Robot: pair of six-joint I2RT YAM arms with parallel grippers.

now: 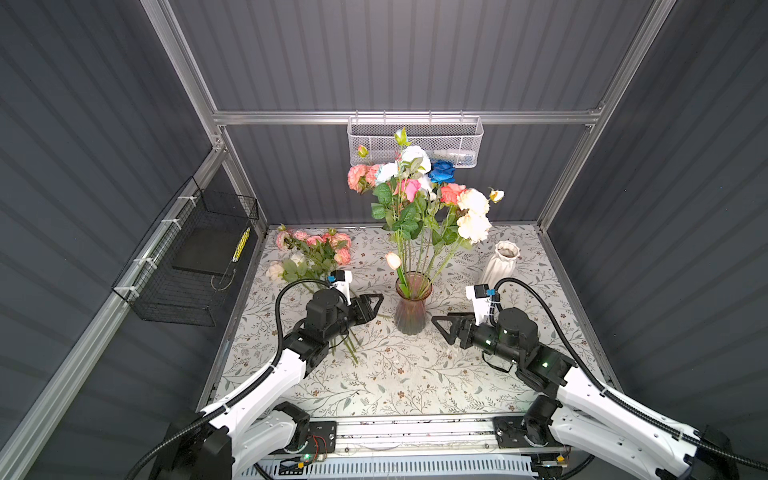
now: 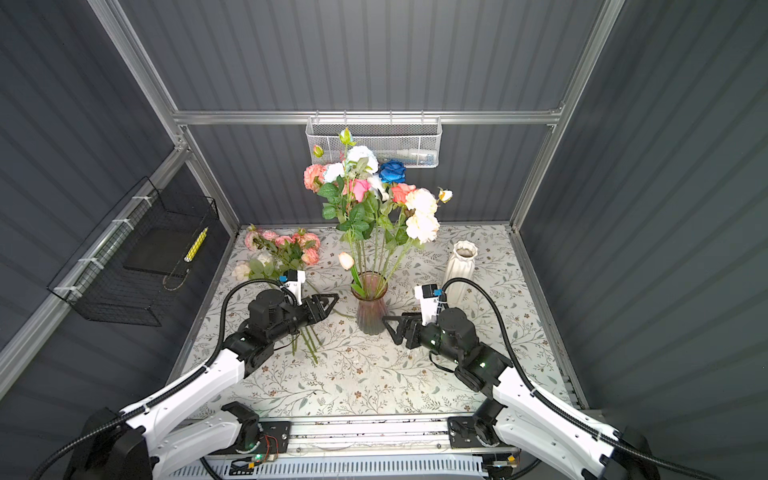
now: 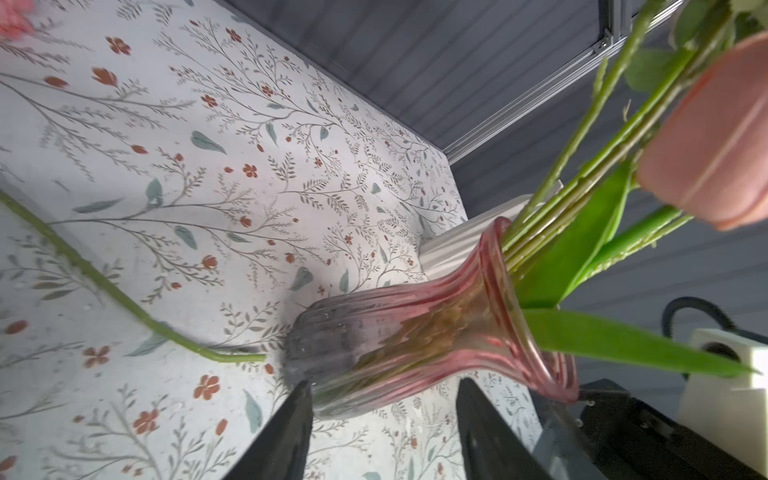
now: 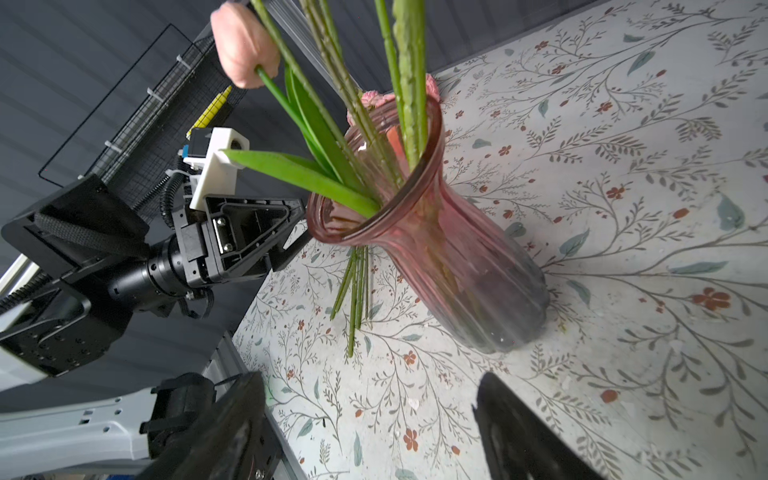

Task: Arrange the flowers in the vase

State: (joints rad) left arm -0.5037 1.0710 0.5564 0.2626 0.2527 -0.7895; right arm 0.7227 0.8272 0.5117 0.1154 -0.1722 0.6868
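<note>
In both top views a pink glass vase (image 1: 411,305) (image 2: 370,307) stands mid-table and holds a tall bunch of flowers (image 1: 419,191) (image 2: 374,195): pink, cream, white and one deep blue. More flowers (image 1: 316,253) (image 2: 286,249) lie on the cloth at the back left, their stems running under my left arm. My left gripper (image 1: 376,303) (image 2: 330,301) (image 3: 384,384) is open and empty, just left of the vase (image 3: 415,332). On the vase's (image 4: 457,249) right, my right gripper (image 1: 440,326) (image 2: 390,326) (image 4: 372,378) is open and empty too.
A white ribbed vase (image 1: 500,262) stands empty at the back right. A white mesh basket (image 1: 415,141) hangs on the back wall behind the blooms. A black wire basket (image 1: 187,270) is fixed to the left wall. One loose stem (image 3: 104,286) lies on the cloth near the left gripper.
</note>
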